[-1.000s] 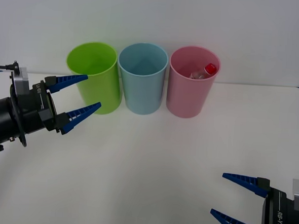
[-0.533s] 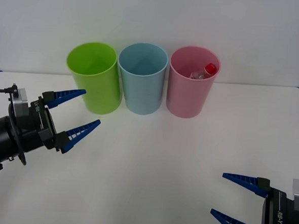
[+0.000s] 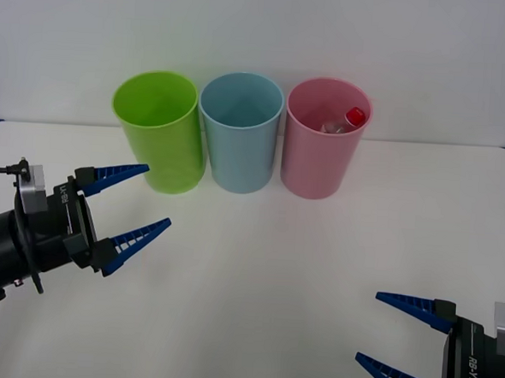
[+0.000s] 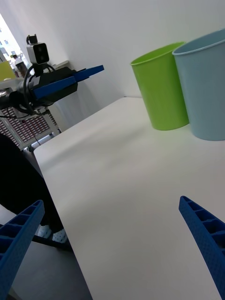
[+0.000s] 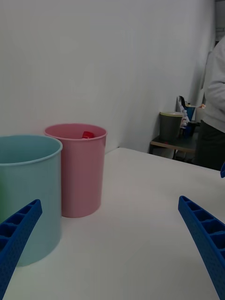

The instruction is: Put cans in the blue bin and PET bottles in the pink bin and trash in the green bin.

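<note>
My left gripper (image 3: 138, 206) has its blue fingers (image 3: 116, 175) spread wide with nothing between them, hovering over the white table (image 3: 274, 259) in front of the green bin (image 3: 157, 132). My right gripper (image 3: 402, 335) sits low at the near right, equally wide and empty. At the back I see the green bin, blue bin (image 3: 240, 133) and pink bin (image 3: 324, 140) in a row, side by side. The PET bottle (image 3: 347, 120) rests inside the pink bin, red cap up.
</note>
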Available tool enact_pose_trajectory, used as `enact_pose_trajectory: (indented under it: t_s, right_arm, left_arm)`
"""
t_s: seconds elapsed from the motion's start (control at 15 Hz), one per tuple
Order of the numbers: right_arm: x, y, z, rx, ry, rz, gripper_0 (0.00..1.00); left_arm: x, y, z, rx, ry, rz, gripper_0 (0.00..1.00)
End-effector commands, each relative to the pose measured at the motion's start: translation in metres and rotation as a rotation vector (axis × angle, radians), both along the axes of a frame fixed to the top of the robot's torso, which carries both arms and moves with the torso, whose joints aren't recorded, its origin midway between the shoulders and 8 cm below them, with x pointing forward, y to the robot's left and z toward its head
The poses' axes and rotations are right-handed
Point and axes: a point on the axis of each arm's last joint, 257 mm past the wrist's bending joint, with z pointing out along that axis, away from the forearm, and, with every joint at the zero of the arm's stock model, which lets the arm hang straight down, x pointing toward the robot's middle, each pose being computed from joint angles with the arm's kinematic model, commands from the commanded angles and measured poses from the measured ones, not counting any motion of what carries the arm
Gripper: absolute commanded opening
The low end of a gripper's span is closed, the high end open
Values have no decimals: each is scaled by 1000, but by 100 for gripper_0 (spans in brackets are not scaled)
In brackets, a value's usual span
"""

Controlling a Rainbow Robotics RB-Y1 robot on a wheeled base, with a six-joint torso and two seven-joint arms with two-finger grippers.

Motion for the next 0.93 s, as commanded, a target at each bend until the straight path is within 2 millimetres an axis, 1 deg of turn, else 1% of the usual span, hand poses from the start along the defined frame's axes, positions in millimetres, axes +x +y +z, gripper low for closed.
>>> enact_pose_trajectory:
  t_s: [0.07,0.13,0.27,0.4,0.47,0.53,0.67,0.73,0.93]
  right_arm:
    - [0,0,0,0,0,0,100]
    - [0,0,0,0,0,0,100]
    - [0,0,0,0,0,0,100]
    - [0,0,0,0,0,0,100]
    - [0,0,0,0,0,0,100]
    - [0,0,0,0,0,0,100]
    - [0,0,0,0,0,0,100]
    - [0,0,0,0,0,0,100]
    - [0,0,0,0,0,0,100]
  left_arm:
    - [2,-2,-4,16,9,-2,100]
    - [3,-4,-3,3,13,2,100]
    - [9,10,4,-2,-15,30,100]
    - [11,24,3,6,-30,52,100]
    - [11,28,1,13,-34,56,100]
    - [8,34,-2,34,-37,61,100]
    - [-6,40,-13,42,-17,48,100]
    - [-12,46,-20,72,-10,53,100]
    - [-14,62,-33,134,-2,86,100]
